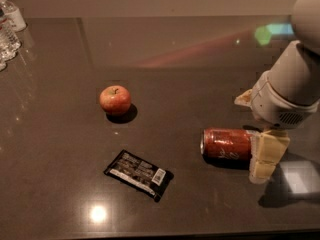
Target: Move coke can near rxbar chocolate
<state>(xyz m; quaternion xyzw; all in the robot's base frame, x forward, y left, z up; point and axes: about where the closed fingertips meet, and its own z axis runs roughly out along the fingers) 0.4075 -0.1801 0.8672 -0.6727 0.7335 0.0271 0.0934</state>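
Observation:
The coke can (226,144) lies on its side on the dark table, right of centre, its silver end facing left. The rxbar chocolate (138,174) lies flat to the can's lower left, about a can's length away. My gripper (257,129) is lowered over the can's right end. One cream fingertip (268,155) is in front of the can and the other (245,98) is behind it. The fingers stand apart, on either side of the can. The can's right end is hidden by the front finger.
A red-orange apple (115,100) sits left of centre, beyond the bar. Clear water bottles (9,26) stand at the far left corner. The table's front edge (150,234) runs along the bottom of the view.

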